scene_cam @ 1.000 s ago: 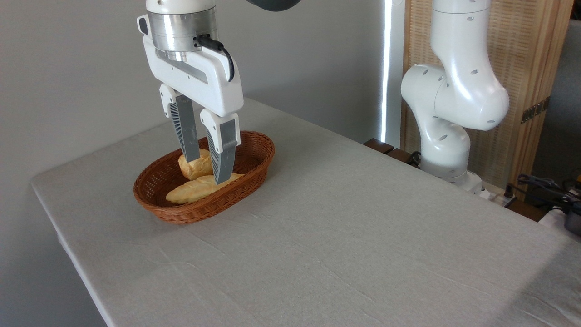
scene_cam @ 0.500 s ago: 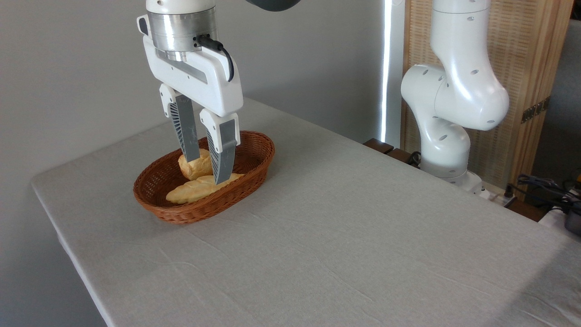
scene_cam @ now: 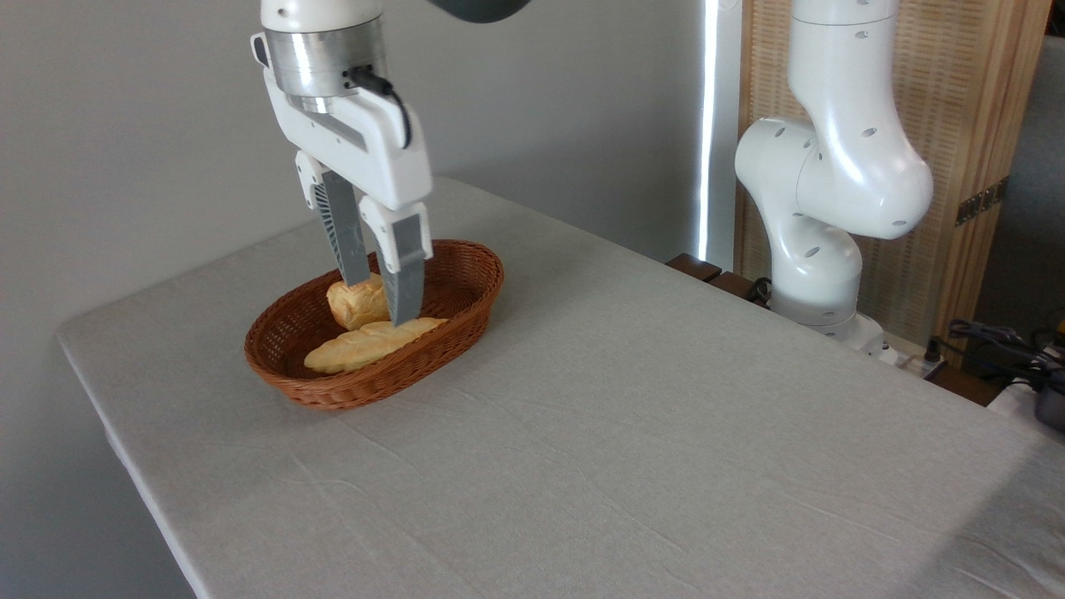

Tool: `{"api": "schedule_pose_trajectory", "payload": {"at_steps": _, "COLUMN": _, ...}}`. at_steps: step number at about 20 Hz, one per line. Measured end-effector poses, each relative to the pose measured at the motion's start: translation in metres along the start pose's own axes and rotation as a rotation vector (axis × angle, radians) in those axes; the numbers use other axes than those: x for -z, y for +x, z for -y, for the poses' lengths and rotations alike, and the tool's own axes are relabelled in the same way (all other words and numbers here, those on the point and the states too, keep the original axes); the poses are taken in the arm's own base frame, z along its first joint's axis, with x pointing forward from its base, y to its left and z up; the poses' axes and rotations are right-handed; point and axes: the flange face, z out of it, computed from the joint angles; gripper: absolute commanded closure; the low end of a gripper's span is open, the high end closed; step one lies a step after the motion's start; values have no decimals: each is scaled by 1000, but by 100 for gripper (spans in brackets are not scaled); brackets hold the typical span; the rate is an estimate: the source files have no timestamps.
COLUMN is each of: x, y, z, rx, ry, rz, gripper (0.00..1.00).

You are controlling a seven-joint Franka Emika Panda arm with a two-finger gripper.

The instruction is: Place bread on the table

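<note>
Bread (scene_cam: 356, 303) — small chunky golden roll, sits inside wicker basket (scene_cam: 466, 287), toward its rear-left part. Not yet on table. Slim baguette-shaped loaf (scene_cam: 366, 345) lies just in front of it in same basket, lengthwise, touching or nearly touching the roll.

Gripper (scene_cam: 378, 299) points down into basket, fingers hovering well above the roll and loaf, not yet around either. Gap between fingers wide, nothing between them; no pinch on the roll yet, no contact w/ either finger.

Basket rests on table (scene_cam: 632, 433), left-rear area, near far-left corner. Grey cloth slightly wrinkled.

Arm base (scene_cam: 819, 208) — white, stands beside table's right-rear edge, well apart from basket. Wooden screen (scene_cam: 957, 100) behind it.
</note>
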Motion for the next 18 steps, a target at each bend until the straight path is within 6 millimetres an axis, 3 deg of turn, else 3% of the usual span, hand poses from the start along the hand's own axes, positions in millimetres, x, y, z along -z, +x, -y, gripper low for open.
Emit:
{"api": "schedule_pose_trajectory", "payload": {"at_steps": 7, "x": -77, "y": 87, "z": -103, "rx": -180, "ry": -132, "rz": 48, "gripper": 0}}
{"api": "schedule_pose_trajectory", "payload": {"at_steps": 14, "x": -111, "y": 118, "z": -164, "rx": -205, "ry": -231, "rz": 61, "gripper": 0}}
{"api": "schedule_pose_trajectory", "payload": {"at_steps": 17, "x": -132, "y": 125, "z": -179, "rx": -221, "ry": -247, "rz": 85, "gripper": 18}}
{"api": "schedule_pose_trajectory", "payload": {"at_steps": 18, "x": -140, "y": 127, "z": -180, "rx": -225, "ry": -248, "rz": 93, "gripper": 35}}
